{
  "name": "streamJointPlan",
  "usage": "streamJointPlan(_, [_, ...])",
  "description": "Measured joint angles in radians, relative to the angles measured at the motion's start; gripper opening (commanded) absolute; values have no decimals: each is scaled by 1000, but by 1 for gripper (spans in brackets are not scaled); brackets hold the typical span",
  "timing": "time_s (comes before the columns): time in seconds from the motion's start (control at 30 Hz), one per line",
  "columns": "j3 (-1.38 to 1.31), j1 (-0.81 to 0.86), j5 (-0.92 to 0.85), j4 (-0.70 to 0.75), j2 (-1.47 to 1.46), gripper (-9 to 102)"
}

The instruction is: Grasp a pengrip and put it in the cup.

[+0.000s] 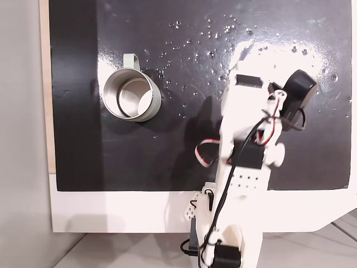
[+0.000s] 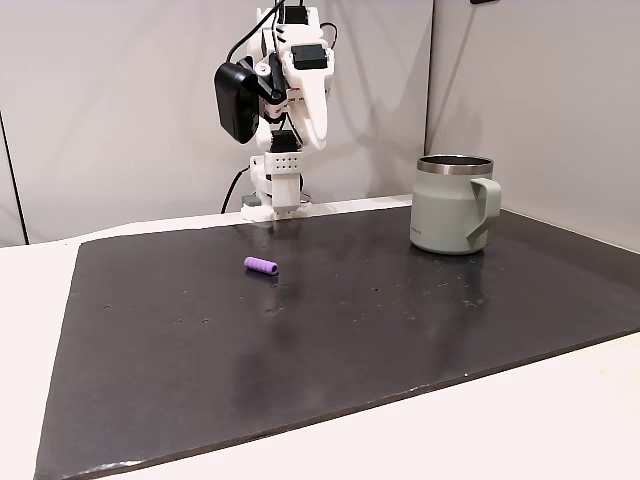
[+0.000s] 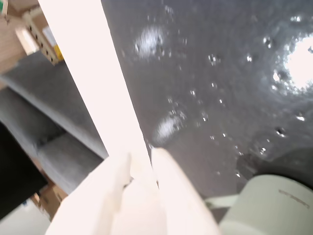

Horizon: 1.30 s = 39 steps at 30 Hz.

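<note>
one pengrip (image 2: 261,266) lies on its side on the black mat (image 2: 330,330) of the table (image 2: 560,410), well apart from the cup (image 2: 452,205), which stands upright at about 2 o'clock from it in a fixed view, handle to the right and partly toward the camera. the arm (image 2: 285,120) is folded up at the mat's far edge, and the pincer (image 3: 149,155) hangs above the mat, its white tips nearly together and holding nothing. the cup's rim (image 3: 274,205) shows at 5 o'clock in the wrist view.
</note>
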Motion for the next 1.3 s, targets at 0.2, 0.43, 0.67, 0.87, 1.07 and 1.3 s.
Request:
streamJointPlan(0.2, [-112,66,29,26,-239,0])
streamJointPlan(0.43, [-152,81,46,28,-393,0])
streamJointPlan(0.67, [-156,100,55,137,-454,11])
streamJointPlan(0.87, [-156,170,55,235,-459,18])
streamJointPlan(1.07, [-167,242,38,281,-488,20])
streamJointPlan(1.3, [-239,275,29,313,-583,24])
